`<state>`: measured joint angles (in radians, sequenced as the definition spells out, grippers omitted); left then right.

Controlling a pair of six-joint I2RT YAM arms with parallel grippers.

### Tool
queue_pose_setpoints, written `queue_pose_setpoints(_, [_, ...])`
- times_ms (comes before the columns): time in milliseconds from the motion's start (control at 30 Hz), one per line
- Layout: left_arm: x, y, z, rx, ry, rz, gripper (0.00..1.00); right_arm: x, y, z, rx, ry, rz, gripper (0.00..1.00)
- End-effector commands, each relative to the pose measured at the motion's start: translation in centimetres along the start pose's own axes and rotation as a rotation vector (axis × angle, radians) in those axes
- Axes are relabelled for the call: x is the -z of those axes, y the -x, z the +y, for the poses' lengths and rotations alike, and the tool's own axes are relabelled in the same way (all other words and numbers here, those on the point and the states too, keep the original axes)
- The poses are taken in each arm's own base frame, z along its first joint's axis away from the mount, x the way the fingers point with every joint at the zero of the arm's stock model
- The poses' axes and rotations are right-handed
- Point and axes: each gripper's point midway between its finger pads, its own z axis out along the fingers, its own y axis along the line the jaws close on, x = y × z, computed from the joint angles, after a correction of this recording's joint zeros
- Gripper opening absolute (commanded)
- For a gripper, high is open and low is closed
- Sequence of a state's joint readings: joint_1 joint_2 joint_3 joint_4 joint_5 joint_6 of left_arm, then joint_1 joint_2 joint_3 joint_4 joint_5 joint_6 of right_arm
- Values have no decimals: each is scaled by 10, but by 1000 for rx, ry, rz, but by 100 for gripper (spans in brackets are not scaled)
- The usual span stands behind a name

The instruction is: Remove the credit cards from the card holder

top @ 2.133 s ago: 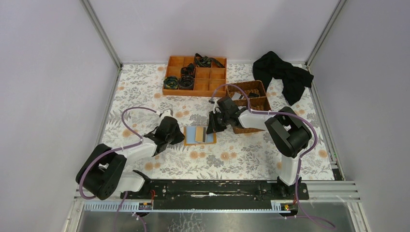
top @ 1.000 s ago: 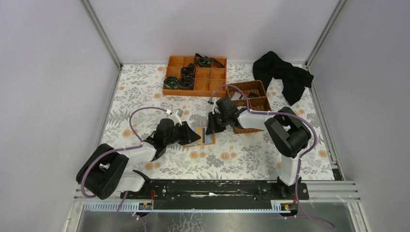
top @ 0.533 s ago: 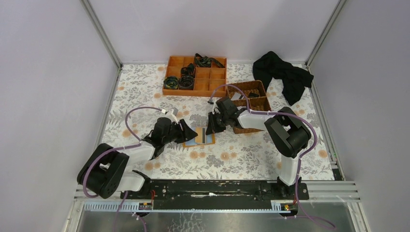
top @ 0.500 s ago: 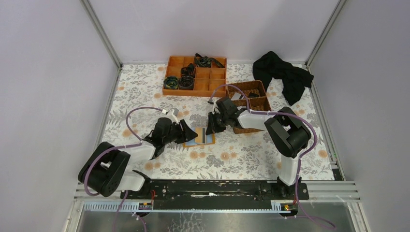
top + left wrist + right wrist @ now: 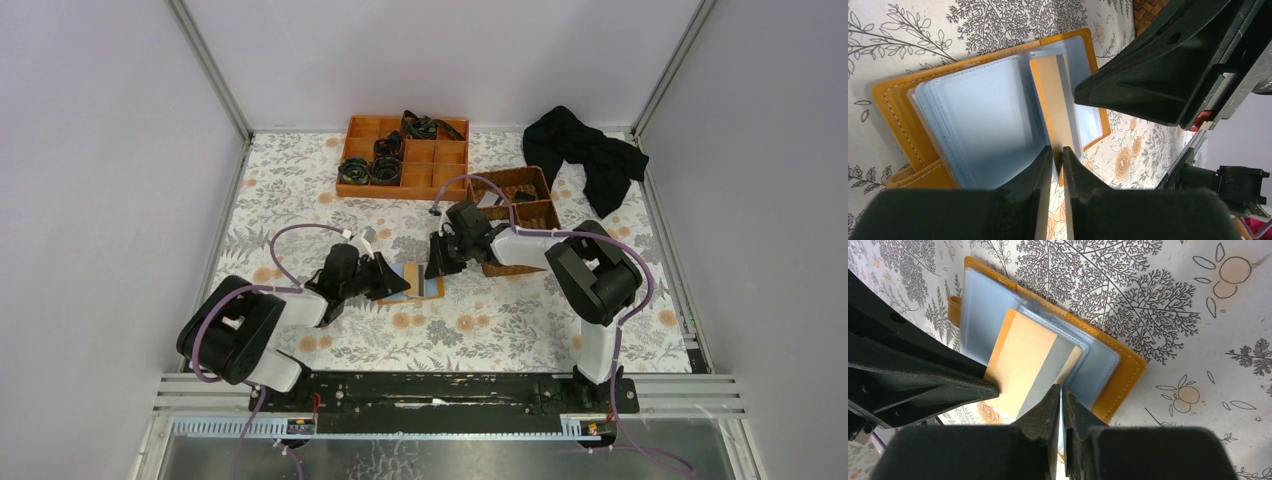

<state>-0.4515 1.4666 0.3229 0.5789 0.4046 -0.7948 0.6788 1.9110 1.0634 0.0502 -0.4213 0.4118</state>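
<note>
left end effector (image 5: 1057,150): fingers almost together, nipping the near edge of the credit card (image 5: 1050,100).
credit card: straight ahead of the left tips, partly out of its clear sleeve.
card holder (image 5: 890,105): open flat on the tabletop (image 5: 973,20), ahead of the left tips and under the right ones.
right end effector (image 5: 1060,389): fingers together, pressing on the card holder; a nipped sleeve cannot be ruled out.
risk: the thin-edge grip may slip. If the right press eases, the card holder drags along. The housings are close and could bump.
</note>
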Motion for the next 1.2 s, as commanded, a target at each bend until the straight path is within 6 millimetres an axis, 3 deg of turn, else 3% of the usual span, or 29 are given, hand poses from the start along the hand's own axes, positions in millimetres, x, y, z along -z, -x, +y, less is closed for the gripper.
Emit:
queue_pose_setpoints(0, [1,12,-12,-31,-48,-43,15,-5,1,5,28,14,10,12])
queue_pose_setpoints(133, [1,12,-10,-28,-37,-43,1,-5,1,5,28,13,10,12])
queue_pose_setpoints(267, [2,13,-11,-29,-39,-43,0,-6,1,4,27,12,11,12])
queue_pose_setpoints(400, [3,14,-11,-33,-36,-46,16,-6,0,4,25,10,14,12])
queue_pose_setpoints(567, [6,17,-11,-38,-30,-59,23,-7,0,3,23,9,16,12])
queue_pose_setpoints(1000, [12,22,-4,-26,-4,-98,27,-9,0,3,18,10,22,12])
queue_pose_setpoints(1167, [9,19,-3,-12,-13,-83,22,-8,-1,2,18,8,22,12])
